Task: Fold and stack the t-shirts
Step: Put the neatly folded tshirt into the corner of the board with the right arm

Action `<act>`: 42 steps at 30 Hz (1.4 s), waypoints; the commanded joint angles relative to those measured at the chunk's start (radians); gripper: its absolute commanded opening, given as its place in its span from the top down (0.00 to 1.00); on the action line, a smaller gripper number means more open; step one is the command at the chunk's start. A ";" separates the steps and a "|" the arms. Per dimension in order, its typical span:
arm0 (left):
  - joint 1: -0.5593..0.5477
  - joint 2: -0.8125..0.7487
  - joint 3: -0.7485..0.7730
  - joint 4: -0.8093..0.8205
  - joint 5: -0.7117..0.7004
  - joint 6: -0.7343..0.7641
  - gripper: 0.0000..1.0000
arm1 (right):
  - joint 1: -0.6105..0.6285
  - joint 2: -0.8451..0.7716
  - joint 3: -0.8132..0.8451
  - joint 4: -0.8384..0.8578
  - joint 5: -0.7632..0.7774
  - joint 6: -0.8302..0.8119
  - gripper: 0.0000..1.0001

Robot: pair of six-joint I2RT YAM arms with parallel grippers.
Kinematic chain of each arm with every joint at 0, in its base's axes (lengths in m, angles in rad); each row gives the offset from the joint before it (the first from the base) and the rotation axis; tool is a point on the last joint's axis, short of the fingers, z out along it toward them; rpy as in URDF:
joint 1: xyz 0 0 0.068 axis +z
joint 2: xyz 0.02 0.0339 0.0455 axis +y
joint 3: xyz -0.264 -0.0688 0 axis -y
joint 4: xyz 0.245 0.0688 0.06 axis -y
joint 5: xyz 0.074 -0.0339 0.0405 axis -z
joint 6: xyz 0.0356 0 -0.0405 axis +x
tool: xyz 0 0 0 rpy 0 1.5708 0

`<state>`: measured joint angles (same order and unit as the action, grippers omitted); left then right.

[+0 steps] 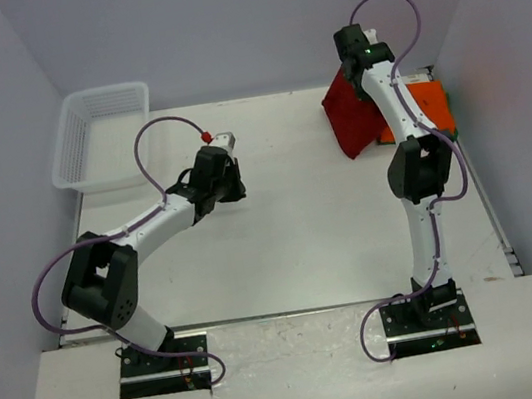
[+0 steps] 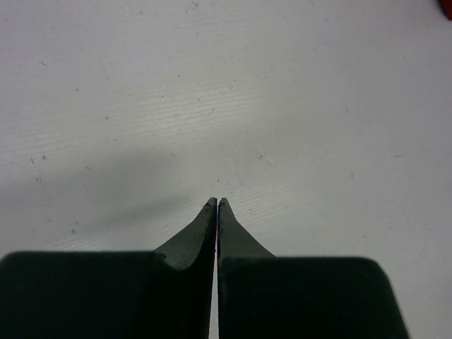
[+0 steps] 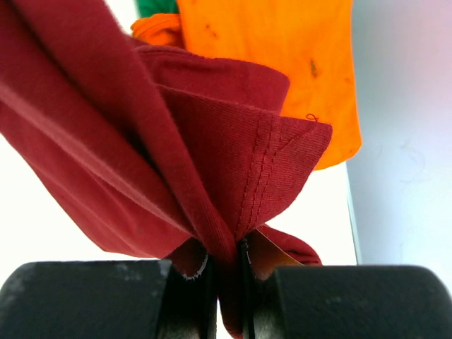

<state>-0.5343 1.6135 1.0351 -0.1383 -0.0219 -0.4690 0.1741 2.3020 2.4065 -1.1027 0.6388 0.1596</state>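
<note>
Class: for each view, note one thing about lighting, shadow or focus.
Top external: even soft light, faint shadows on the table. Left wrist: the shut left fingers dark and soft-edged, a grey shadow beyond them. Right wrist: the dark red t-shirt shows sharp stitching; the table behind washes out white.

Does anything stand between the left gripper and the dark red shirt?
Nothing visible does. No object lies on the table between the left gripper and the dark red shirt, which the right gripper grips at the far right.
</note>
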 commanded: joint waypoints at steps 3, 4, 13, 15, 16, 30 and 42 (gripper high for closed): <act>-0.001 0.026 0.022 0.042 0.017 0.016 1.00 | -0.012 -0.019 0.049 0.044 0.042 -0.037 1.00; -0.001 0.031 0.023 0.043 0.017 0.018 1.00 | -0.013 -0.024 0.046 0.044 0.041 -0.037 1.00; -0.001 0.057 0.034 0.048 0.048 0.018 1.00 | -0.030 -0.087 0.040 0.053 0.050 -0.042 1.00; -0.001 0.062 0.036 0.045 0.051 0.020 1.00 | -0.033 -0.104 0.039 0.061 0.055 -0.042 1.00; -0.001 0.062 0.033 0.048 0.051 0.020 1.00 | -0.039 -0.107 0.037 0.069 0.055 -0.043 1.00; 0.000 0.079 0.028 0.054 0.066 0.020 1.00 | -0.067 -0.184 0.048 0.087 0.056 -0.037 1.00; -0.001 0.075 0.025 0.049 0.071 0.026 1.00 | -0.085 -0.222 -0.003 0.086 0.058 -0.029 1.00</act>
<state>-0.5343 1.6886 1.0359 -0.1204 0.0345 -0.4675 0.1055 2.1460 2.4058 -1.0683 0.6628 0.1272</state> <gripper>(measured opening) 0.002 0.103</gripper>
